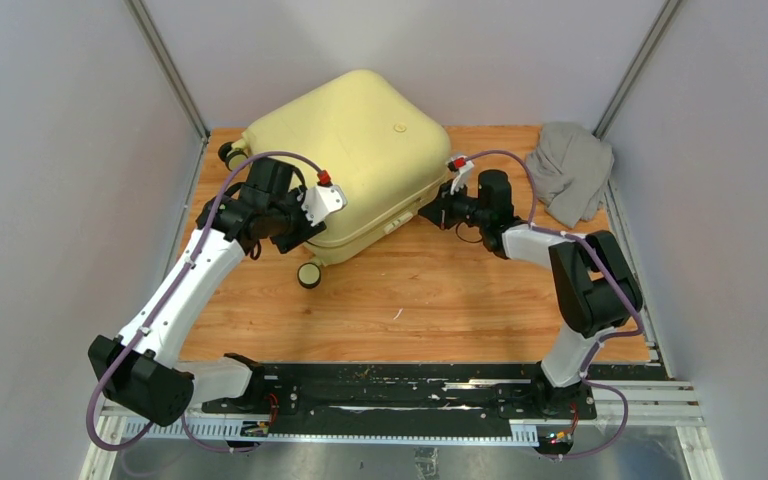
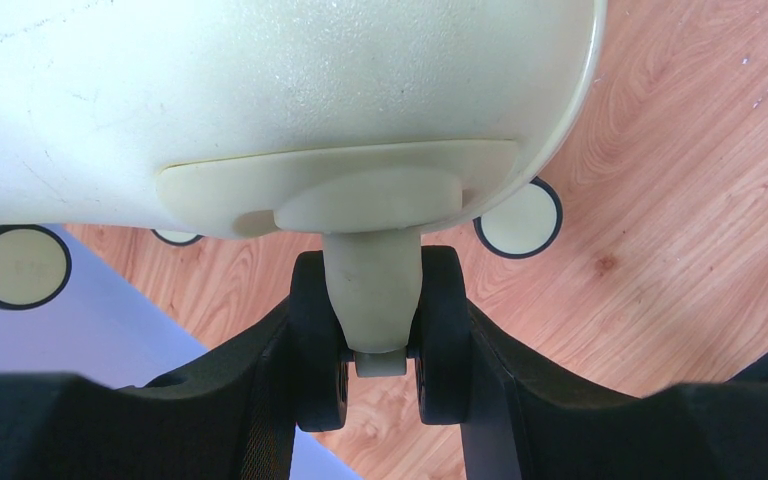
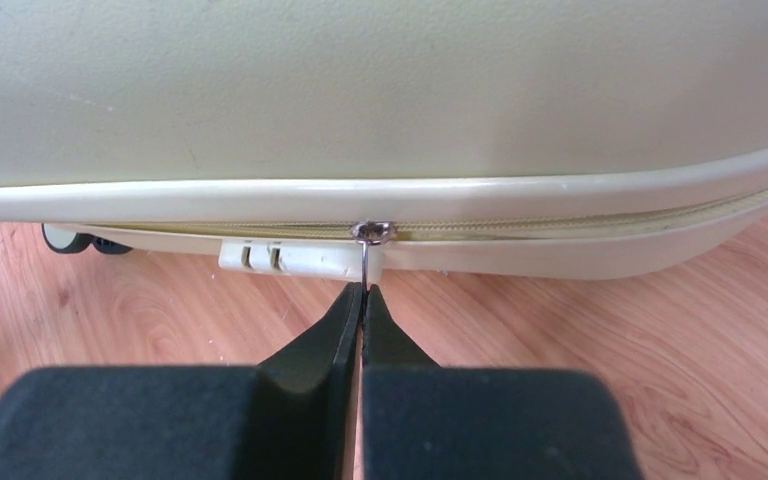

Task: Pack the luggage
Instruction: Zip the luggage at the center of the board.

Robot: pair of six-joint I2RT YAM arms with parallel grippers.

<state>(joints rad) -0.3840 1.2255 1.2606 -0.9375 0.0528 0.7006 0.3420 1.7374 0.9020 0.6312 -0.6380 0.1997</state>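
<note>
The pale yellow luggage (image 1: 355,150) lies closed on the wooden table, tilted up at its near left corner. My left gripper (image 1: 295,228) is at that corner. In the left wrist view my left gripper (image 2: 380,365) is shut on a twin caster wheel (image 2: 372,290) of the luggage (image 2: 260,90), with a finger outside each black wheel half. My right gripper (image 1: 432,212) is at the luggage's near right edge. In the right wrist view my right gripper (image 3: 363,297) is shut on the thin metal zipper pull (image 3: 364,262) hanging from the closed zipper (image 3: 580,227).
A crumpled grey cloth garment (image 1: 568,170) lies at the back right corner. Another wheel (image 1: 309,276) rests on the table (image 1: 430,300) in front of the luggage. A cream lock block (image 3: 285,258) sits beside the zipper pull. Grey walls stand close on both sides.
</note>
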